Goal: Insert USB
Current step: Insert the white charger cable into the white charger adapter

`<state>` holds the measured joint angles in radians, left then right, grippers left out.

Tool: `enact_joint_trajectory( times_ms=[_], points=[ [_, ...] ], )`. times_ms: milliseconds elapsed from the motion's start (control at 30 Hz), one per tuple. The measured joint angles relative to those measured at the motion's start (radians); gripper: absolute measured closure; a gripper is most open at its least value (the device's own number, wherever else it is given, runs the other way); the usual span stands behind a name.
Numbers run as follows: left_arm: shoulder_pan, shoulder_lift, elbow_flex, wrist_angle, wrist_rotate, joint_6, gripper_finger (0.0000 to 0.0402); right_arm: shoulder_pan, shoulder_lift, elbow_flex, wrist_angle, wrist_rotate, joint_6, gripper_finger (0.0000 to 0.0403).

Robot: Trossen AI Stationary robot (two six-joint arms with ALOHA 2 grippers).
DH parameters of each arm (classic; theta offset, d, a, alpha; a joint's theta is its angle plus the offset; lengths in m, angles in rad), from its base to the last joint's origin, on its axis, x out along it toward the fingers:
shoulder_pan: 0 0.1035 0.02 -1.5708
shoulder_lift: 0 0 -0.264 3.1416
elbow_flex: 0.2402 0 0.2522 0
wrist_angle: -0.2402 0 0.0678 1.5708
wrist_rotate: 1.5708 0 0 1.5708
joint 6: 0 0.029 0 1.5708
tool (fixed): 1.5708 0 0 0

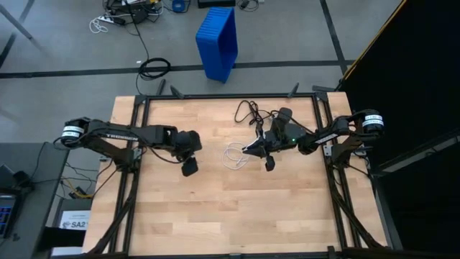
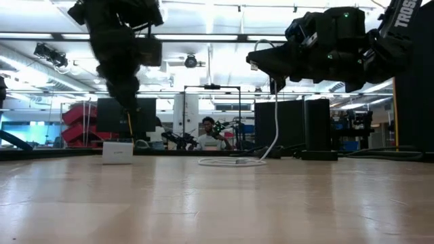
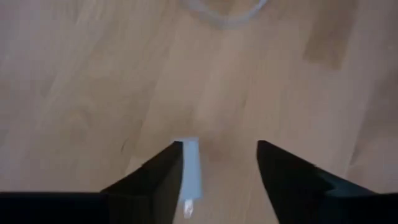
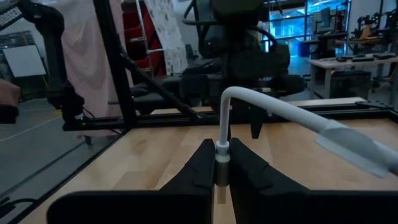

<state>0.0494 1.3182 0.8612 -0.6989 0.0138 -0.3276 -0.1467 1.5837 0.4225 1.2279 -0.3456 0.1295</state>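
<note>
The USB is a thin white cable; its loop [image 1: 233, 155] [image 2: 230, 161] lies on the wooden table right of centre. My right gripper [image 1: 253, 149] [image 4: 221, 152] is shut on its plug end, above the loop. My left gripper [image 1: 189, 167] [image 3: 219, 155] hangs open left of centre, pointing steeply down. Below it a small white block [image 2: 117, 152] stands on the table. In the left wrist view this block [image 3: 191, 171] shows between the fingers, close beside one finger [image 3: 165, 171]. My right gripper pinches the plug's grey sleeve [image 4: 221, 167] between its two fingers, which lie level and point toward the table's left. The cable [image 4: 225, 112] rises out of the plug and bends away. It hangs slack [image 2: 277, 115] down to the loop on the table. My left gripper: I cannot tell whether its finger touches the white block.
A black adapter box [image 1: 284, 115] with a thin black cord [image 1: 248, 111] lies toward the table's far edge, right of centre. A black metal frame [image 1: 230, 96] runs along the table's edges. A blue bin [image 1: 218, 39] stands on the floor beyond. A person [image 2: 207, 129] sits in the room behind.
</note>
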Motion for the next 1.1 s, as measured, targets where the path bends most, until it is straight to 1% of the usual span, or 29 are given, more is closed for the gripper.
enact_joint_trajectory(
  times_ms=[100, 200, 433, 567, 700, 767, 867, 933, 1033, 1067, 1100],
  points=[
    [0.000, 0.045, -0.002, -0.016, -0.003, -0.017, 0.0163, 0.000, 0.000, 0.000, 0.001, -0.011, 0.000, 0.0403],
    [0.000, 0.092, -0.002, -0.014, -0.005, -0.013, 0.0153, 0.000, 0.000, 0.000, 0.001, -0.017, 0.001, 0.0403],
    [0.003, 0.198, -0.003, -0.023, -0.017, 0.014, 0.0151, 0.000, 0.000, 0.000, -0.010, -0.022, 0.001, 0.0403],
    [0.003, 0.234, -0.003, -0.025, -0.021, 0.029, 0.0151, 0.000, 0.000, 0.000, -0.012, -0.022, 0.001, 0.0403],
    [0.003, 0.261, -0.003, -0.016, -0.068, 0.032, 0.0160, 0.000, 0.000, 0.000, -0.012, -0.023, 0.002, 0.0403],
    [0.003, 0.269, -0.003, -0.004, -0.072, 0.041, 0.0174, 0.002, 0.000, 0.000, -0.012, -0.025, 0.002, 0.0403],
    [0.005, 0.281, -0.003, 0.011, -0.070, 0.059, 0.0211, 0.002, 0.000, 0.000, -0.012, -0.025, 0.002, 0.0403],
    [0.007, 0.282, -0.003, 0.015, -0.068, 0.062, 0.0248, 0.002, 0.000, 0.000, -0.012, -0.025, 0.002, 0.0403],
    [0.008, 0.282, -0.003, 0.022, -0.067, 0.090, 0.0317, 0.002, 0.000, 0.000, -0.012, -0.025, 0.002, 0.0403],
    [0.008, 0.282, -0.003, 0.035, -0.076, 0.097, 0.0331, 0.002, 0.000, 0.000, -0.012, -0.025, 0.002, 0.0403],
    [0.008, 0.280, -0.003, 0.058, -0.083, 0.111, 0.0331, 0.002, 0.001, 0.000, -0.009, -0.025, 0.002, 0.0403]
  ],
)
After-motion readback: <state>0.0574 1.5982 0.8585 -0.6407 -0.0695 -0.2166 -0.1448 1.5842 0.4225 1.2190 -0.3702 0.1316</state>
